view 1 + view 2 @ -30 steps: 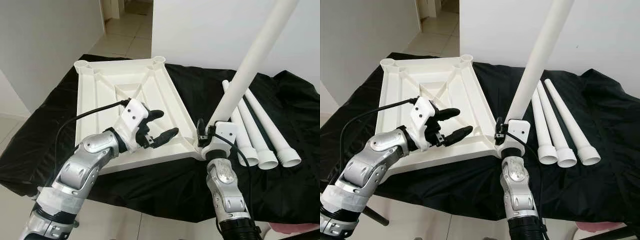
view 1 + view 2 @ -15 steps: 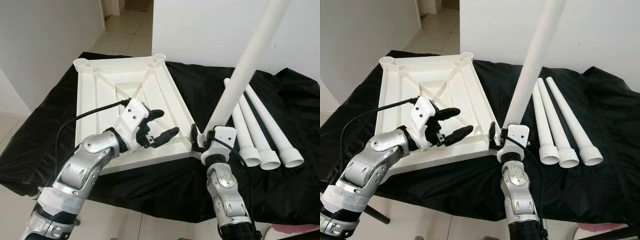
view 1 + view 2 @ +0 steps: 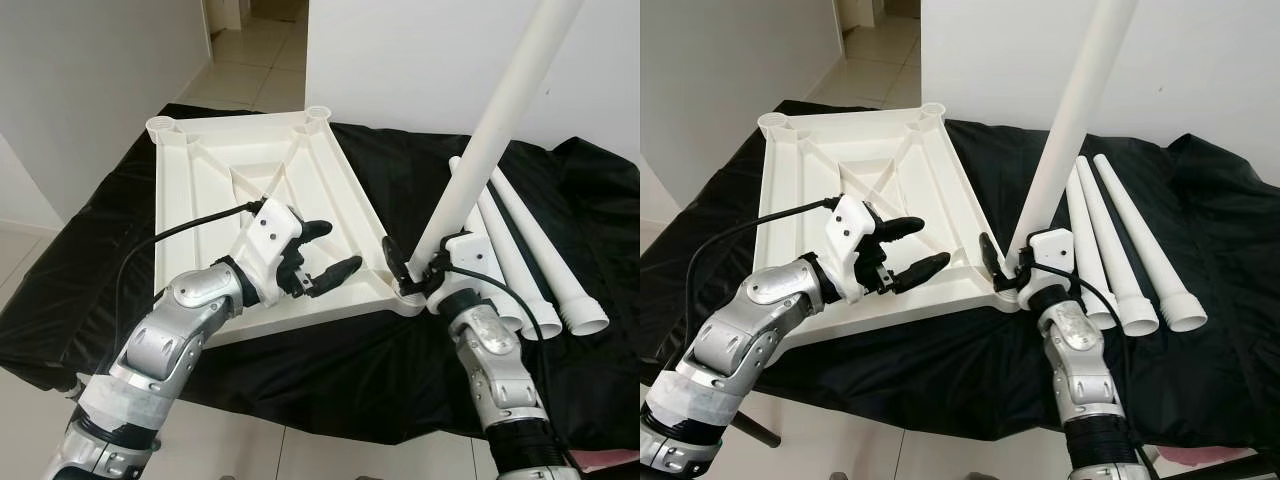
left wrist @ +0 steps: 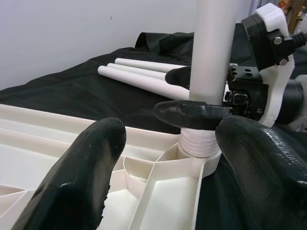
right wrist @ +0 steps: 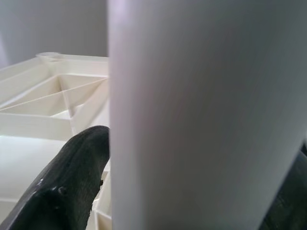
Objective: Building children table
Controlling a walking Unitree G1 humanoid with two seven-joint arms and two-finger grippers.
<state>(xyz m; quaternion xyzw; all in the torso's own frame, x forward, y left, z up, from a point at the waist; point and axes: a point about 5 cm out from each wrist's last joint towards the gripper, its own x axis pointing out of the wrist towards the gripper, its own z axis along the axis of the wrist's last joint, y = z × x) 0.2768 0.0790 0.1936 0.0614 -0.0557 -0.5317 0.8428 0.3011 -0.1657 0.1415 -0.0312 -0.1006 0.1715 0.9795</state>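
Left eye view: the right gripper is clamping the first leg into the near-right corner socket of the upside-down tabletop. The left gripper is hovering with jaws wide. Three legs are waiting on the right.

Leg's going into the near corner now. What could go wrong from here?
1. The leg leans instead of standing straight in its corner socket, so its threads may bind.
2. The right hand grips the tall leg right at its base; it could swing or slip.
3. The left hand hovers open over the upside-down tabletop without pinning it, so the top may slide on the black cloth.
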